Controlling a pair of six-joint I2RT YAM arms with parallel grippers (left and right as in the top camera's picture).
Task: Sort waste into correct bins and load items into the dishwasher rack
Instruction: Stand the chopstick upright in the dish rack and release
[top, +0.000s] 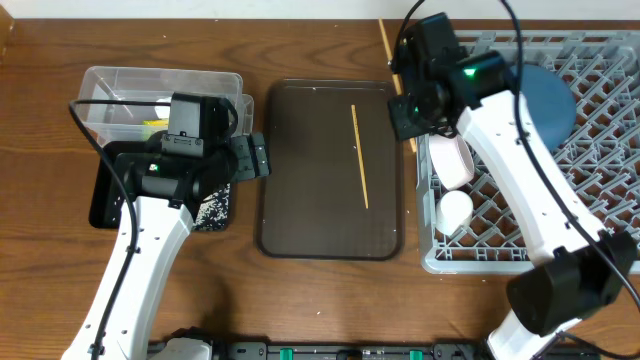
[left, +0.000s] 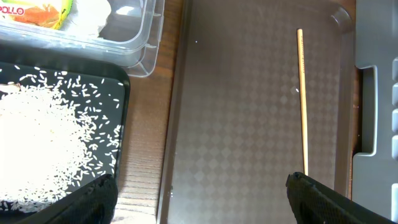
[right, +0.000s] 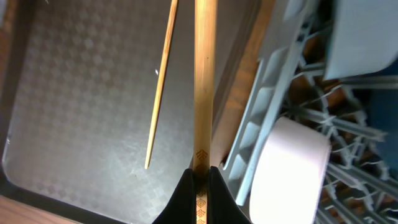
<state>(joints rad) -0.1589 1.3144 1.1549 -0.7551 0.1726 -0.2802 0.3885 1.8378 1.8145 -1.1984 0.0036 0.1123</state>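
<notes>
One thin wooden chopstick (right: 205, 93) is pinched in the right pincer (right: 200, 180). The pincer is shut tight on it, some way in from one end. Most of the stick pokes out toward the far side. It hangs above the right edge of the brown tray (top: 300, 200), just beside the big grey rack (top: 600, 60).

The other chopstick (top: 360, 155) lies flat on the brown tray, on its right half, and runs from far to near.

The rack sits on the right of the worktop (top: 300, 40). A small white cup (top: 455, 210) and a white bowl (top: 450, 160) are at its left side. A dark blue plate (top: 548, 100) is farther in.

On the left is a clear tub (left: 130, 37) with a yellow-orange wrapper (left: 34, 12) and a white napkin (left: 93, 15) inside. On the near side of the tub is a black tray (top: 105, 195) with white rice (left: 37, 130) spread on it.

The left pincer (left: 205, 205) is wide open and holds nothing. It hangs over the left edge of the brown tray, between that tray and the black tray.
</notes>
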